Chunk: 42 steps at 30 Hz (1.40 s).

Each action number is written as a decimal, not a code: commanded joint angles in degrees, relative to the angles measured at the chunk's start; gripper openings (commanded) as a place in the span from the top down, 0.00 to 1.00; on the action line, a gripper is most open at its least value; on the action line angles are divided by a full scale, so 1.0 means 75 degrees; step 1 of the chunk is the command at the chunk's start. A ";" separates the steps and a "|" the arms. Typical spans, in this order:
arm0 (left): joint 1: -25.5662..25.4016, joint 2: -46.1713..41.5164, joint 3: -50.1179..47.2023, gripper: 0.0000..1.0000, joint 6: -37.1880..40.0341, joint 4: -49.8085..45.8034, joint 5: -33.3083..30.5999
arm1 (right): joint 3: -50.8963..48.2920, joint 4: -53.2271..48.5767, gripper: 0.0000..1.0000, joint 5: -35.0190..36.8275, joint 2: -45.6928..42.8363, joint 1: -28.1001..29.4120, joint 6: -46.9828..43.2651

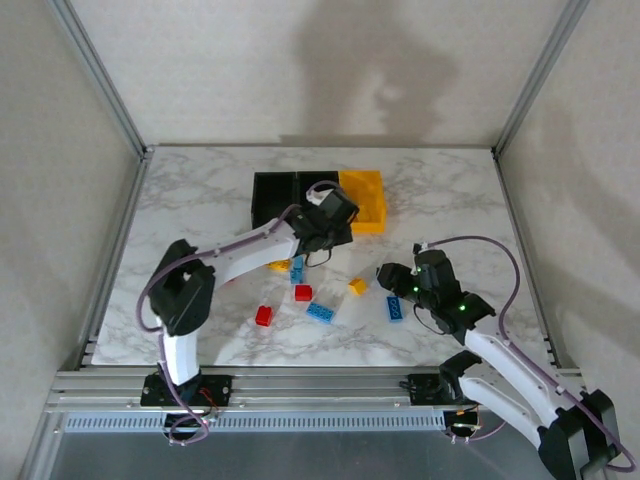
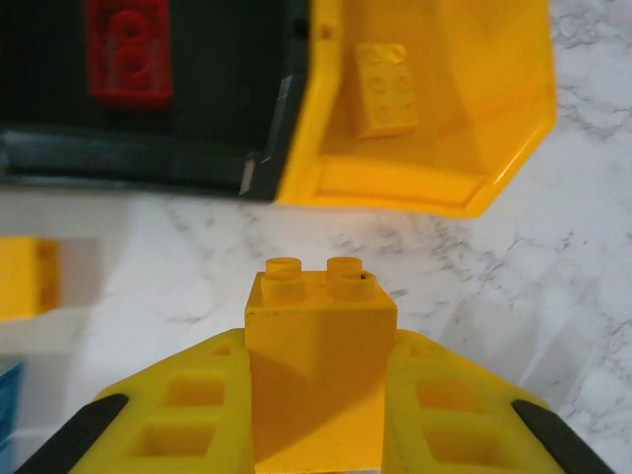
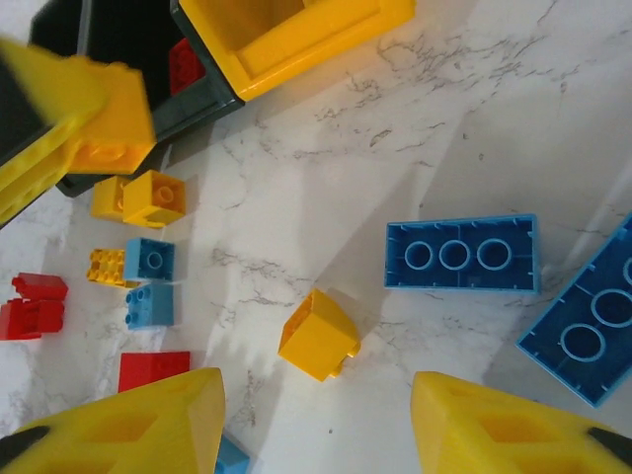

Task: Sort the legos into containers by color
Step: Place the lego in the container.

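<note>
Early: yellow bin (image 2: pixel 395 193) holds 1 lego (image 2: pixel 385 89), black bin (image 2: pixel 227 99) 1 red brick (image 2: pixel 128 49). L gripper (image 2: pixel 318 380) pinches yellow brick (image 2: pixel 321 316), yellow bin at 12 o'clock. R gripper (image 3: pixel 318 400) jaws spread; most loose legos (image 1: pixel 321 312) unsorted.

White with grey marble veining across the surface (image 1: pixel 200 190). Far centre, black on two bins (image 1: pixel 258 200), bright yellow on the right bin (image 1: pixel 378 205). Yellow again on the held brick (image 2: pixel 318 326), yellow on the left tool (image 2: pixel 318 395) too. A red brick (image 2: pixel 128 49) against black. Nearer, loose legos (image 1: pixel 321 312) in red, blue, yellow.
</note>
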 commanded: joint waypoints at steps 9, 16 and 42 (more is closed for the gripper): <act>-0.0029 0.2436 0.3545 0.86 0.0578 -0.0796 -0.0352 | -0.0149 -0.0744 0.47 0.0192 -0.0738 -0.0076 0.0441; 0.0040 0.3854 0.5412 0.86 0.0497 -0.1285 -0.0469 | -0.0085 -0.1275 0.47 0.0312 -0.1379 -0.0077 0.0606; 0.0288 0.4038 0.5687 0.49 0.0487 -0.0604 0.0157 | 0.0120 -0.1930 0.47 0.0478 -0.1935 -0.0076 0.0615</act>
